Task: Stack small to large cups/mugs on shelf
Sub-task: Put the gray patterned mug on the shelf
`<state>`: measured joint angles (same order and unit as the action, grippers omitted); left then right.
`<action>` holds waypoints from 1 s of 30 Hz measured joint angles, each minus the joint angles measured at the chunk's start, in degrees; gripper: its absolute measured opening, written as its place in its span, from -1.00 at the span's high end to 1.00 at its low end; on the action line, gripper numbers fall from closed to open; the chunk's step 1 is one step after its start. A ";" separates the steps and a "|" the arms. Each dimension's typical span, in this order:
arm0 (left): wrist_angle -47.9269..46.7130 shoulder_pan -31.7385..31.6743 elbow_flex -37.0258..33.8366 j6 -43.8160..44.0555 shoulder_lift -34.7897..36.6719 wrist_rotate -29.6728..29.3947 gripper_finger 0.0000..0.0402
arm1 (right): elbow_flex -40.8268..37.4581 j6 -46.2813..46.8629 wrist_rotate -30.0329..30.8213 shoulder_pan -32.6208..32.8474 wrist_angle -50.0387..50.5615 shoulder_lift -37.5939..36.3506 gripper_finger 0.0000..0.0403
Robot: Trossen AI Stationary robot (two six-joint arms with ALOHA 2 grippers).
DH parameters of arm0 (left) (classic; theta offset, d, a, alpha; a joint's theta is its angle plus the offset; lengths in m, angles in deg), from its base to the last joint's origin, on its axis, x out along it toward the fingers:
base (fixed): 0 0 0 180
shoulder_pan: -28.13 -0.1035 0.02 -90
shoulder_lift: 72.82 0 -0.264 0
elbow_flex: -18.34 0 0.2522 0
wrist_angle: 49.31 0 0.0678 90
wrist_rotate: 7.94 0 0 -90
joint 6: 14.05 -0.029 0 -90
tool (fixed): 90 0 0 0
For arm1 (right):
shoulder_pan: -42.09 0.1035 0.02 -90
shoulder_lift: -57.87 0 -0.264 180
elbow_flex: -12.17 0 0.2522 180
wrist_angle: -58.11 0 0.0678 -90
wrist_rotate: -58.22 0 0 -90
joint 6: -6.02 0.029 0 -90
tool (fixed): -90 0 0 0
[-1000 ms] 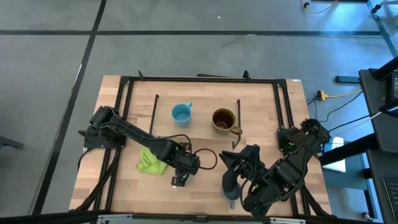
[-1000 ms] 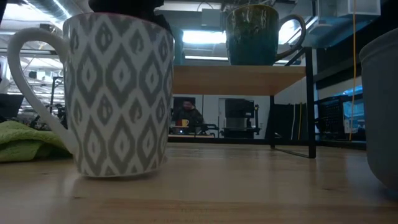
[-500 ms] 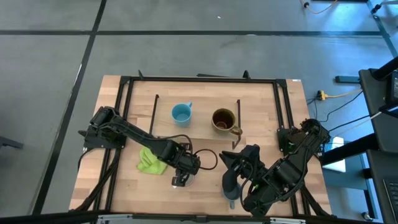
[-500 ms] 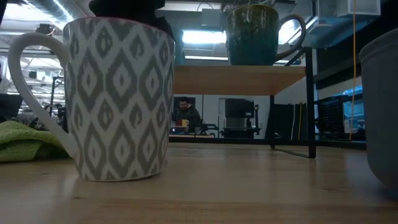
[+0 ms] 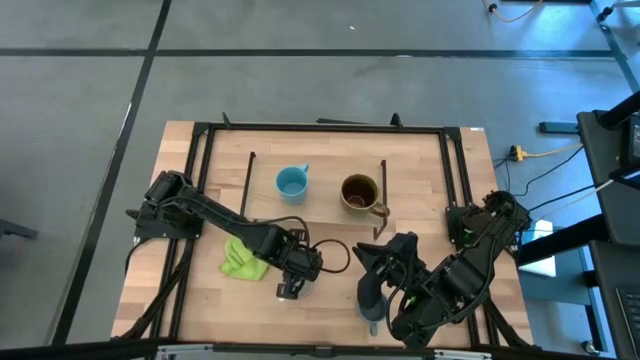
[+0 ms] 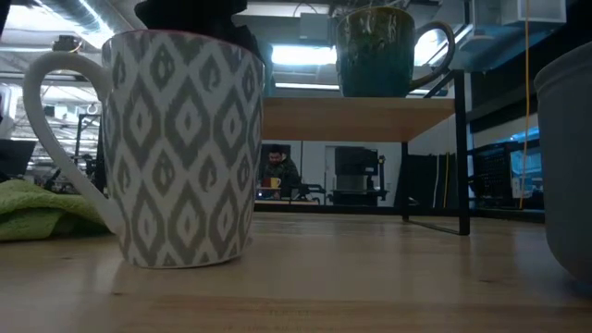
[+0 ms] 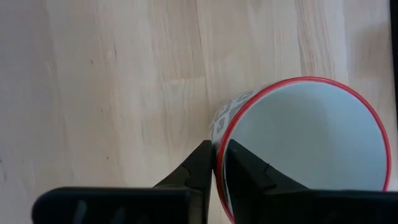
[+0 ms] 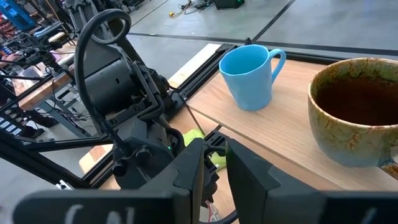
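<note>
Straddling the white grey-patterned ceramic mug's (image 7: 298, 149) rim lower centre, left tool (image 7: 214, 163) pinches it narrowly for lifting shelfward.

The high view looks straight down on the whole table (image 5: 200, 300) and both arms. The low view sits at tabletop height, very close to the patterned mug (image 6: 180, 148), facing the shelf (image 6: 356, 118) and room beyond. The left wrist view looks down into that same mug. The right wrist view faces the shelf, sharing its brown mug (image 8: 357, 118) with the low view.
</note>
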<state>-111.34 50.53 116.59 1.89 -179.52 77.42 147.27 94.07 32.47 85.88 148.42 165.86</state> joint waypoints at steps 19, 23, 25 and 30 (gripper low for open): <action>-0.68 0.00 0.02 -0.05 0.10 -0.44 0.75 | 0.00 0.02 -0.92 -0.09 0.33 0.00 0.64; -1.23 0.02 0.09 -0.02 1.25 -0.27 0.71 | 0.00 0.02 -0.90 -0.13 0.47 0.00 0.65; -1.38 -0.06 0.10 0.00 1.88 -0.27 0.70 | 0.00 0.10 -0.91 -0.25 0.62 0.00 0.65; -1.68 -0.26 0.11 0.28 2.39 -0.38 0.68 | 0.00 0.17 -0.90 -0.46 0.76 0.00 0.65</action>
<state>-113.02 50.26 116.70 2.18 -177.13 77.04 147.27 94.25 31.57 85.43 149.18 165.86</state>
